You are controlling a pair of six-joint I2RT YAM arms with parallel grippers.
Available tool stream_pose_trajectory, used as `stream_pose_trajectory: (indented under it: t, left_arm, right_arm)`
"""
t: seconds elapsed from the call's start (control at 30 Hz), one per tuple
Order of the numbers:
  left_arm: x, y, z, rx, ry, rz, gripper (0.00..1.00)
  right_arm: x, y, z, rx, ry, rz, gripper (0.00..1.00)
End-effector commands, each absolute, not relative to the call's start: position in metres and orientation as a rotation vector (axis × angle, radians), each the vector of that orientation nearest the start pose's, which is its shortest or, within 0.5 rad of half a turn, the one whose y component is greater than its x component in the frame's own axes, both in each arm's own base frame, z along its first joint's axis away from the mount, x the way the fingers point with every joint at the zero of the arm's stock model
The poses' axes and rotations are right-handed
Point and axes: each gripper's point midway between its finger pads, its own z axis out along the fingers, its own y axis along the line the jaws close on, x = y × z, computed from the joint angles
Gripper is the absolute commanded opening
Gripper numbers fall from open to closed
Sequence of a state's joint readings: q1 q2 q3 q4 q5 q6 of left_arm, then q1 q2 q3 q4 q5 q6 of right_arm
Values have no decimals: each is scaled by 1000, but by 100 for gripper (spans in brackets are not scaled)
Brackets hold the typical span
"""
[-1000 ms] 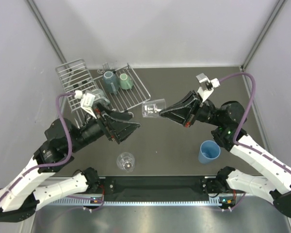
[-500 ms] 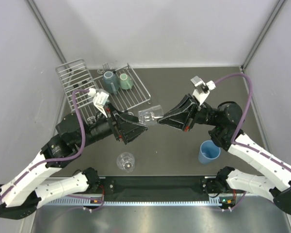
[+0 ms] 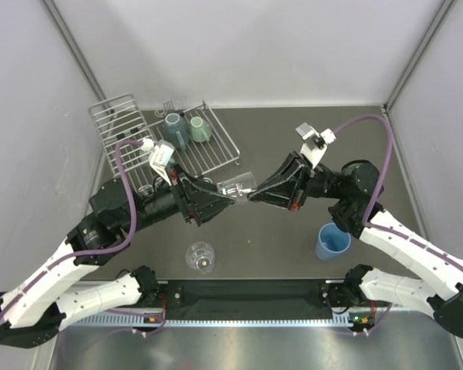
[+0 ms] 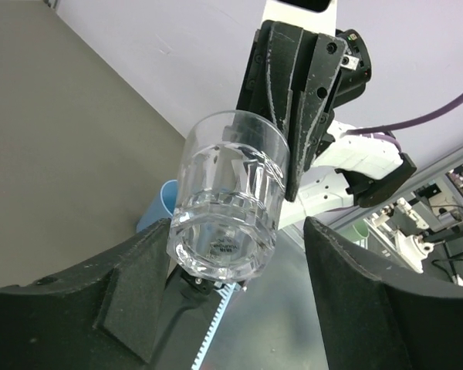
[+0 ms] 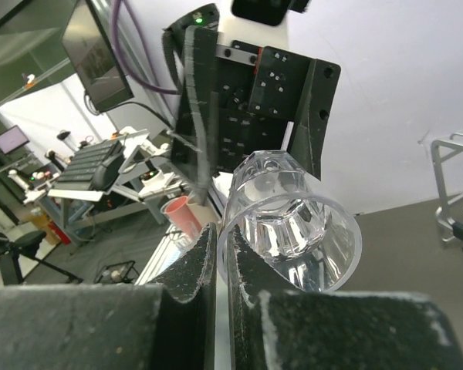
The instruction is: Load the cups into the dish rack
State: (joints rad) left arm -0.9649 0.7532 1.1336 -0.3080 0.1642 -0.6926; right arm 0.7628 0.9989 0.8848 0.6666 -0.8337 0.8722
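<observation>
My right gripper (image 3: pixel 252 196) is shut on the rim of a clear faceted glass (image 3: pixel 235 186) and holds it on its side above the table. In the right wrist view the fingertips (image 5: pixel 207 245) pinch the glass wall (image 5: pixel 289 223). My left gripper (image 3: pixel 221 197) is open, with its jaws on either side of the glass base (image 4: pixel 228 204) and gaps on both sides. The silver wire dish rack (image 3: pixel 212 154) stands at the back left and holds a grey-teal mug (image 3: pixel 173 129) and a mint-green mug (image 3: pixel 200 129). A blue tumbler (image 3: pixel 332 241) and a second clear glass (image 3: pixel 201 257) stand on the table.
The rack's raised slotted section (image 3: pixel 119 123) is by the left wall. The blue tumbler stands under the right forearm, near the front edge. The second glass stands close to the metal rail (image 3: pixel 247 293) between the arm bases. The cream cup is out of view.
My left gripper has swung right until its open jaws bracket the glass base. My right gripper has carried the glass slightly left and down toward it.
</observation>
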Motion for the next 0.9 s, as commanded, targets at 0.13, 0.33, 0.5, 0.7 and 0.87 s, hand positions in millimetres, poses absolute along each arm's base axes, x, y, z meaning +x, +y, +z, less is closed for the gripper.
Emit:
stream_pose_trajectory:
  t: [0.13, 0.33, 0.5, 0.7, 0.87]
  left_arm:
    - [105, -263, 458, 388, 1546, -1509, 45]
    - [112, -267, 454, 380, 1596, -1474, 0]
    - [137, -257, 442, 338, 1719, -1252, 0]
    - [181, -249, 410, 353, 1913, -876, 0]
    - [216, -261, 381, 372, 2042, -811, 0]
  right_arm:
    - [87, 300, 465, -877, 1023, 1795, 0]
    - [104, 305, 454, -824, 1141, 1714, 39]
    - [139, 292, 437, -666, 1323, 1468, 76]
    - [204, 233, 384, -277, 1636, 988, 99]
    - [230, 181, 349, -38, 1803, 666, 100]
